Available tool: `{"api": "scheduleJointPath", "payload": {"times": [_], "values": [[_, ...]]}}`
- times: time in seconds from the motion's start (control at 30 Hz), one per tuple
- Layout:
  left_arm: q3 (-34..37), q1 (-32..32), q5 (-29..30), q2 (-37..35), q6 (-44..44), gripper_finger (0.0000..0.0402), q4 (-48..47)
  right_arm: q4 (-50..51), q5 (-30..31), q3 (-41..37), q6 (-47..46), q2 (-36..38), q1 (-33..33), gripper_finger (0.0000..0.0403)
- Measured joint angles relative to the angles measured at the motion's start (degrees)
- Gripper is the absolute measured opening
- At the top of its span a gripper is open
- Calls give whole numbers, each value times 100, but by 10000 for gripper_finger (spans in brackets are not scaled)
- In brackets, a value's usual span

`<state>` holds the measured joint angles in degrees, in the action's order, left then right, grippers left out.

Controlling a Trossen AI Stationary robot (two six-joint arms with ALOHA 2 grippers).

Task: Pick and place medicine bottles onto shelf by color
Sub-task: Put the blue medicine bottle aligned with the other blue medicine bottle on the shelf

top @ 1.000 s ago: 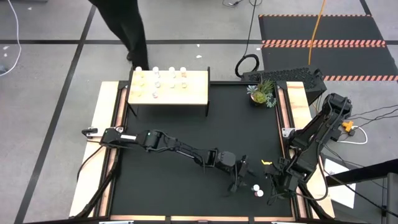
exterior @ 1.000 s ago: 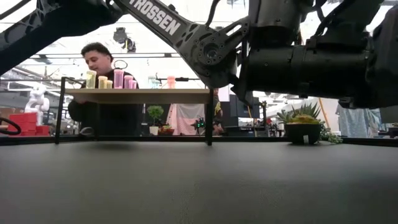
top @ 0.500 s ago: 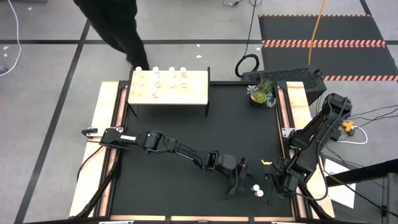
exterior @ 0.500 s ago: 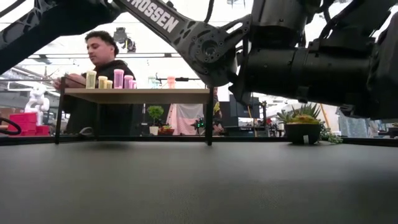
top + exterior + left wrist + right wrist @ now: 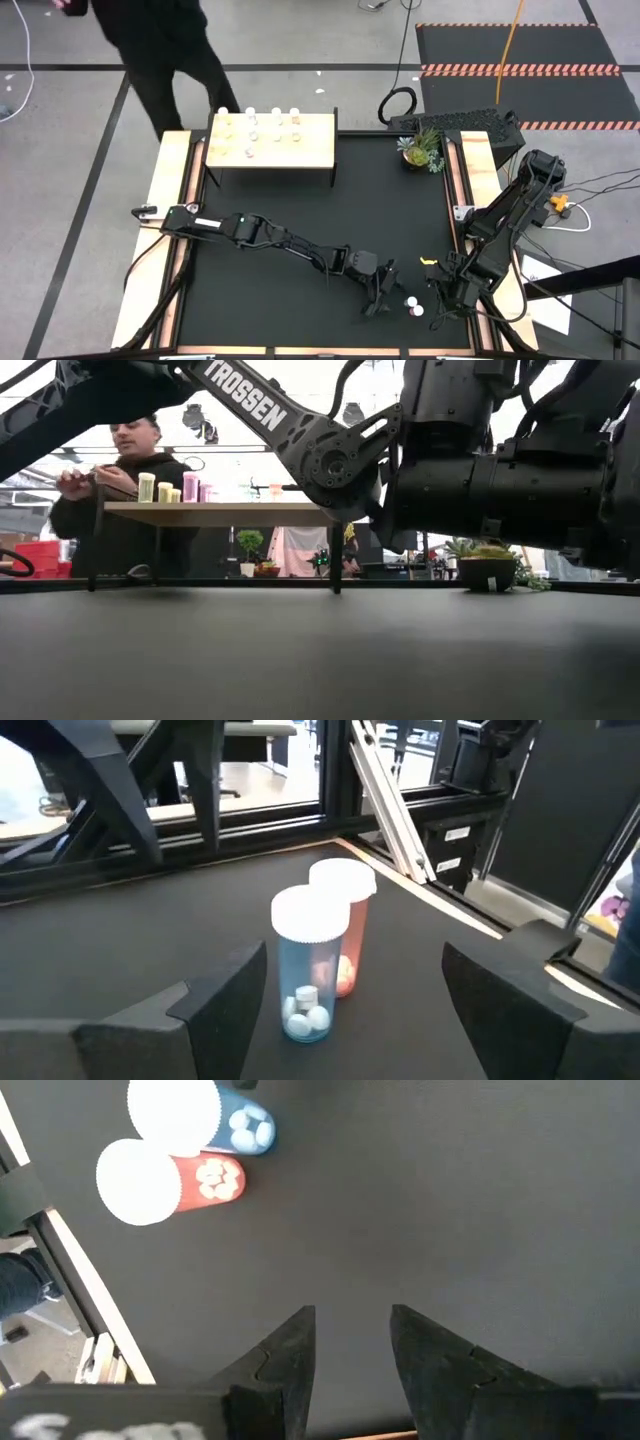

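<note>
Two small white-capped bottles stand upright on the black table near its near right corner. The blue one (image 5: 304, 970) (image 5: 409, 301) (image 5: 215, 1115) is just behind and to the left of the orange-red one (image 5: 346, 935) (image 5: 418, 311) (image 5: 165, 1172). My left gripper (image 5: 345, 995) (image 5: 390, 292) is open and low, with the blue bottle a short way ahead of the gap between its fingers. My right gripper (image 5: 352, 1330) (image 5: 437, 298) is open and hovers above the table beside the two bottles. The light-wood shelf (image 5: 270, 140) (image 5: 220, 512) stands at the far left and carries several bottles (image 5: 190, 485).
A person (image 5: 160, 50) (image 5: 110, 470) stands behind the shelf's far left corner, hands near its edge. A potted plant (image 5: 420, 148) (image 5: 488, 565) sits at the far right. Wooden rails (image 5: 465, 180) run along the table's sides. Bare black mat (image 5: 270, 220) lies between shelf and grippers.
My left gripper has crept a little toward the table's near edge, closing on the two bottles. The person behind the shelf has stepped toward the left. The bottles have stayed put.
</note>
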<state>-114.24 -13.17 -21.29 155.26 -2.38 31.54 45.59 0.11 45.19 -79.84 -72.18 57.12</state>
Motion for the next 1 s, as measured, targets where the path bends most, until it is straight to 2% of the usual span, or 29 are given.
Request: {"api": "scheduleJointPath", "payload": {"times": [0.43, 1.0], "values": [[-2, -4, -62, -2, -339, 292, 303, -76, -293, 0, 159, 2, 0, 125], [-322, 39, -266, 81, -660, 292, 23, -79, -329, 0, 137, 4, 0, 125]]}}
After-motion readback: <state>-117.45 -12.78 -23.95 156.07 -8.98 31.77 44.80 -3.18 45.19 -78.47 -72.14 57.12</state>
